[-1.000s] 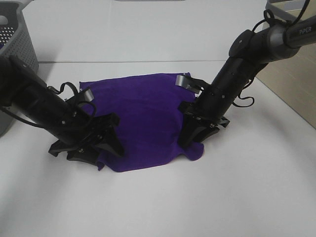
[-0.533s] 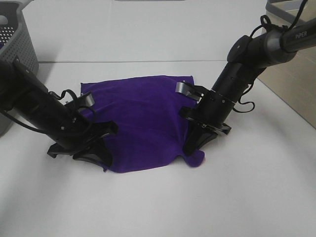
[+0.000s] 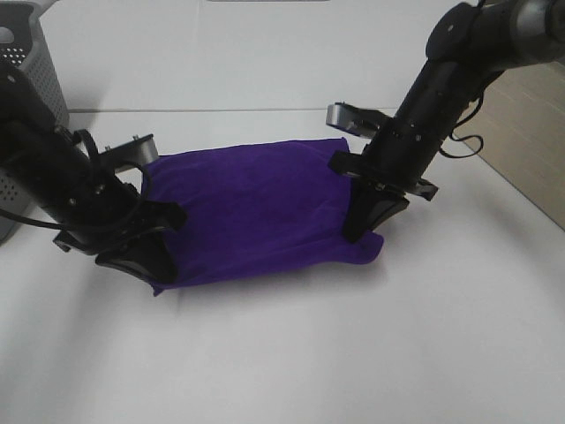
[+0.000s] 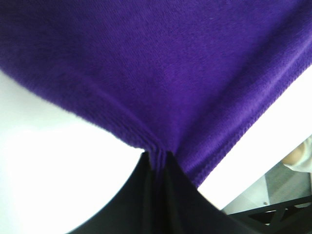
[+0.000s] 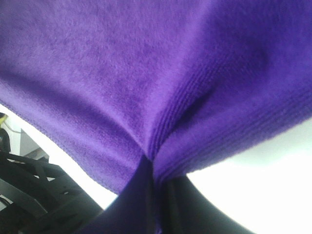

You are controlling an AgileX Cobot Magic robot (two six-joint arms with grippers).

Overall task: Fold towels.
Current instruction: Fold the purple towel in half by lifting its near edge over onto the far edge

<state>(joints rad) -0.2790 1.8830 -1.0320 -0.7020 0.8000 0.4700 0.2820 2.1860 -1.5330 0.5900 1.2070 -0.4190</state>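
Observation:
The deep purple towel [image 3: 256, 208] hangs stretched between my two grippers above the white table [image 3: 291, 353]. My left gripper [image 3: 150, 265] is shut on the towel's near left corner. My right gripper [image 3: 362, 231] is shut on its near right corner. The far edge runs across at about the level of the right arm's wrist. In the left wrist view the towel [image 4: 161, 68] fills the upper part of the frame and bunches into the shut jaws of the left gripper [image 4: 157, 158]. In the right wrist view the towel [image 5: 122, 68] bunches into the right gripper [image 5: 152, 163] the same way. The white tag is hidden.
A grey perforated basket [image 3: 31, 66] stands at the far left, behind my left arm. A tan box stands on the table at the far right.
Both grippers have lifted with the near corners. The towel has been pulled up, so it looks shorter front to back.

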